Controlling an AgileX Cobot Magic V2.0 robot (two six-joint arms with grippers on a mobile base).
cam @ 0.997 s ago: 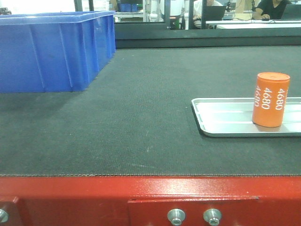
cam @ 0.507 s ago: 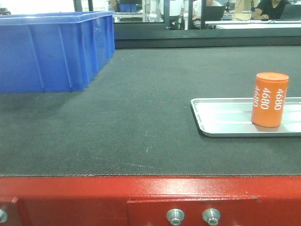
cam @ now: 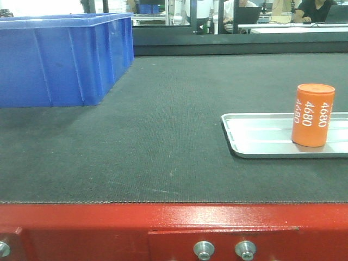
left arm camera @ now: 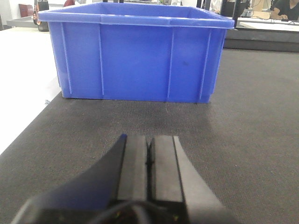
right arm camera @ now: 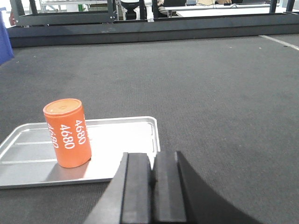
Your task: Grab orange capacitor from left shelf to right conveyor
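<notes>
Between the right gripper's [right arm camera: 150, 179] fingers [right arm camera: 137, 186] almost no gap shows: the two dark pads sit pressed together with nothing in them, low over the right conveyor [right arm camera: 224, 93]. The left gripper [left arm camera: 148, 161] reads the same in its wrist view, fingers [left arm camera: 166, 163] closed on nothing, aimed across the belt at a blue bin [left arm camera: 135, 51].

Just ahead and to the left of the right fingers, the orange capacitor [right arm camera: 67, 133] stands upright in a shallow silver tray [right arm camera: 140, 149] that lies flat on the belt. It is already on the conveyor side; no steel shelf shows in any view.

As a judgement, the capacitor looks rigid and smooth, a plain cylinder with a flat top and a printed sleeve, likely dense for its size and not fragile. Its round wall could slip or roll in flat pads, so the best hold would be across the middle of the body, pads on opposite sides, axis kept vertical. The tray rim leaves the lower part slightly sheltered, so a grip above the rim seems safer. Tall and narrow, it could tip if nudged from one side first.
</notes>
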